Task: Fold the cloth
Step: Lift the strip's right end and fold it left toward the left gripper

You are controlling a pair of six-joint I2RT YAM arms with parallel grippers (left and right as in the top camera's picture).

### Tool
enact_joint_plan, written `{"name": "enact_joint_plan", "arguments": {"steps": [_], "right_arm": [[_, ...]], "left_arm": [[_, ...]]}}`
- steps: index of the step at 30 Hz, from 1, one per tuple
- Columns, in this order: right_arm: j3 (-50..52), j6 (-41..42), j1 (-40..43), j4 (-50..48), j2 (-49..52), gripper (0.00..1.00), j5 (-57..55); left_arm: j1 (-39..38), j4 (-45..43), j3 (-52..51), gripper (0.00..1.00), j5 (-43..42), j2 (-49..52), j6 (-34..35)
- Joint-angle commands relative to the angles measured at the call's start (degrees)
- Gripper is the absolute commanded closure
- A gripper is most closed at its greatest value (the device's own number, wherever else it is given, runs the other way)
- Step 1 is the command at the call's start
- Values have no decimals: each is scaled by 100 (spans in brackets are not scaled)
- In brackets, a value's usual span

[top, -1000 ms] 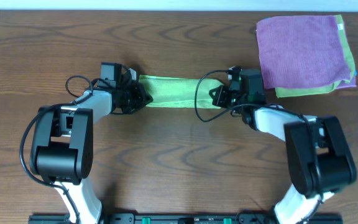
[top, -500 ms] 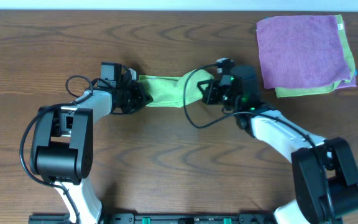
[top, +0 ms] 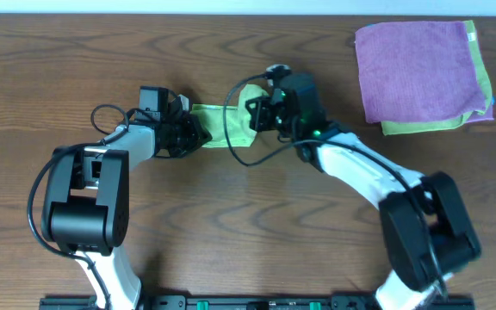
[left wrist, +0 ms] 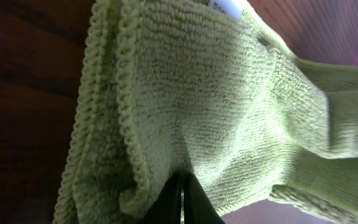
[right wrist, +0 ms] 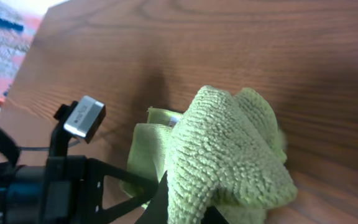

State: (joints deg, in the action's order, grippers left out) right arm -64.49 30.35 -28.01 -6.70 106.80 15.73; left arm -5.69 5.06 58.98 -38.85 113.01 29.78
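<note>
A light green cloth [top: 228, 126] lies bunched on the wooden table between my two grippers. My left gripper [top: 194, 135] is shut on the cloth's left end; in the left wrist view its dark fingers [left wrist: 182, 202] pinch the knitted edge of the cloth [left wrist: 216, 106]. My right gripper [top: 254, 110] is shut on the cloth's right end and holds it lifted over the left part. In the right wrist view the raised cloth [right wrist: 229, 155] drapes over my right gripper [right wrist: 188, 211], with the left gripper [right wrist: 73, 180] just beyond.
A stack of folded cloths, purple [top: 416, 69] on top of green [top: 480, 77], lies at the table's back right. Black cables loop beside both wrists. Bare wood table [top: 248, 224] lies in front.
My right gripper has carried the cloth's right end leftward toward the left gripper, folding the strip over itself. The left gripper has stayed in place.
</note>
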Motion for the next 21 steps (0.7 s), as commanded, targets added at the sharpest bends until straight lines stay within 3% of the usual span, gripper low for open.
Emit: {"name": "enact_joint_plan", "arguments": {"steps": [1,12,21], "right_arm": [[-354,-131,-238,55,326,99,-74],[-866,-278,-675,264,791,99,-96],[-866,-321,-695,260,807,99,-205]], "left_arm": [[42,24,13,95,39,15,-44],[63,50,15,94,-131,-214,-46],[317,103,15,94,-122,-966,-107]]}}
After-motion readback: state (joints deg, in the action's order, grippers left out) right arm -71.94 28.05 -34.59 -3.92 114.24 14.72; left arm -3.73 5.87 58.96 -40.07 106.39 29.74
